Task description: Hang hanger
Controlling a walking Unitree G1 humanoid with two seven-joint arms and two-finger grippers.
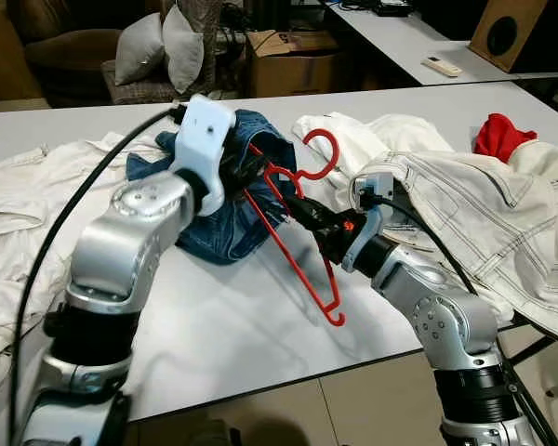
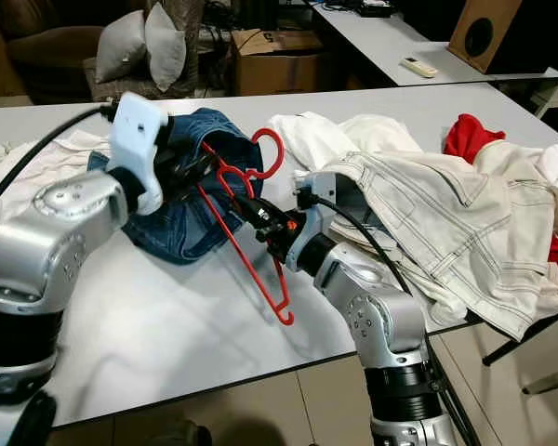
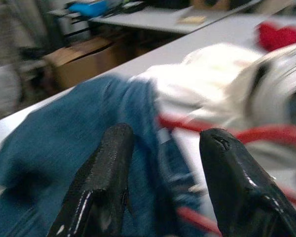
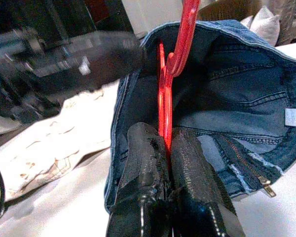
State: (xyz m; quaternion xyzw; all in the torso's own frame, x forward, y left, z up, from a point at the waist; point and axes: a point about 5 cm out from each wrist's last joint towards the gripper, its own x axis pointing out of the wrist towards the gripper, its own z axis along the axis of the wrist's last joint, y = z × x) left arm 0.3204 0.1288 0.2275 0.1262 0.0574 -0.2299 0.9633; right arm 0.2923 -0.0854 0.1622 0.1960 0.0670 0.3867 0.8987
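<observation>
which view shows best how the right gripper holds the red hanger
The right wrist view: the right gripper has its two fingers shut on the red hanger, in front of the open jeans. The eye views show the hanger's whole shape, but the pinch point is small. In the left wrist view the hanger is a red blur.

White table (image 1: pixel 260 325), white clothes (image 1: pixel 484 214), red cloth (image 1: pixel 502 137), cardboard box (image 1: pixel 293 65), grey pillows (image 1: pixel 163 46), speaker (image 1: pixel 507 32)
</observation>
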